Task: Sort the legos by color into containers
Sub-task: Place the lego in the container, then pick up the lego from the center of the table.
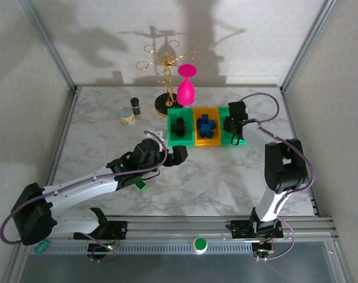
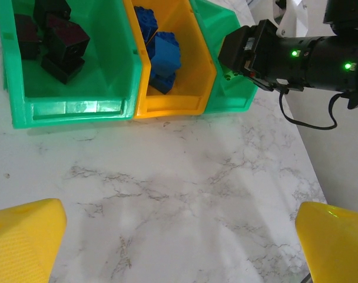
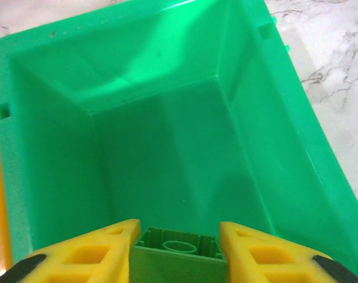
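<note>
Dim top view, large shadows on the back wall [image 1: 108,41], wrist views brighter

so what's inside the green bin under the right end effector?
The green bin shows bare floor and walls as far as the right wrist view reaches. The right end effector holds a green lego over its near end, which covers the floor beneath.

The worktop [image 1: 214,177] was viewed by the top external camera from above and behind the arm bases [image 1: 252,227], looking down and forward from well back. The left wrist camera was held well above the worktop and aimed at the containers [image 2: 73,109] from nearby. The right wrist camera was pointed into the right green container [image 3: 273,118] at very close range. The container row was shared by all three views.
</note>
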Robot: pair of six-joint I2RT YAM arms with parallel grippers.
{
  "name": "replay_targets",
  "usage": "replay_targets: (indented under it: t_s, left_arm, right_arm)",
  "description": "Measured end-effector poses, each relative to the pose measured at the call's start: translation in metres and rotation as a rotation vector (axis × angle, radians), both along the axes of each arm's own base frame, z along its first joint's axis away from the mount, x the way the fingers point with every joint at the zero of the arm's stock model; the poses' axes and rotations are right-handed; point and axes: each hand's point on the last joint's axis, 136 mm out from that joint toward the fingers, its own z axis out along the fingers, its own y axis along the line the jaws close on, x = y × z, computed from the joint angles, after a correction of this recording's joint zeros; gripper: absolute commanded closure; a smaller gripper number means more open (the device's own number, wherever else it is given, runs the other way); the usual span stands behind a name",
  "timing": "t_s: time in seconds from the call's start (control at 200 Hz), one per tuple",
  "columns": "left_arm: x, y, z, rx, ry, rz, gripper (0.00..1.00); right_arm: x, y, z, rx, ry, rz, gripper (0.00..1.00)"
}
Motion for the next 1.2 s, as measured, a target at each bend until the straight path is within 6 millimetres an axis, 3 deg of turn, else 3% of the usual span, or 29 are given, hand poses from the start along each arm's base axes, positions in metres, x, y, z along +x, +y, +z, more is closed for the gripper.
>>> replay_targets:
  t_s: [0.17, 0.421, 0.526, 0.686, 0.771, 0.881, 0.976, 1.201]
  left_arm:
    - [0.001, 0.000, 0.002, 0.005, -0.010, 0.001, 0.00]
    - [0.004, 0.002, 0.005, 0.014, -0.026, 0.010, 0.00]
    - [0.003, 0.003, 0.006, 0.017, -0.026, 0.015, 0.00]
    - [0.001, 0.010, 0.013, 0.015, -0.036, 0.027, 0.00]
    - [-0.001, 0.018, 0.024, 0.004, -0.056, 0.045, 0.00]
    - [-0.006, 0.032, 0.038, -0.016, -0.081, 0.075, 0.00]
    - [-0.013, 0.048, 0.042, -0.030, -0.088, 0.109, 0.00]
    - [-0.029, 0.095, 0.030, -0.016, -0.053, 0.221, 0.00]
  right_arm:
    - [0.005, -0.005, -0.007, -0.010, 0.003, -0.015, 0.58]
    - [0.007, -0.004, -0.003, -0.005, -0.012, -0.015, 0.57]
    - [0.006, -0.003, 0.014, 0.009, -0.045, -0.010, 0.55]
    - [-0.006, 0.009, 0.060, 0.053, -0.136, 0.017, 0.53]
    - [-0.022, 0.028, 0.079, 0.078, -0.172, 0.058, 0.51]
    - [-0.048, 0.063, 0.088, 0.106, -0.184, 0.146, 0.49]
    - [-0.076, 0.102, 0.082, 0.128, -0.161, 0.251, 0.47]
    - [-0.146, 0.197, 0.057, 0.167, -0.082, 0.527, 0.44]
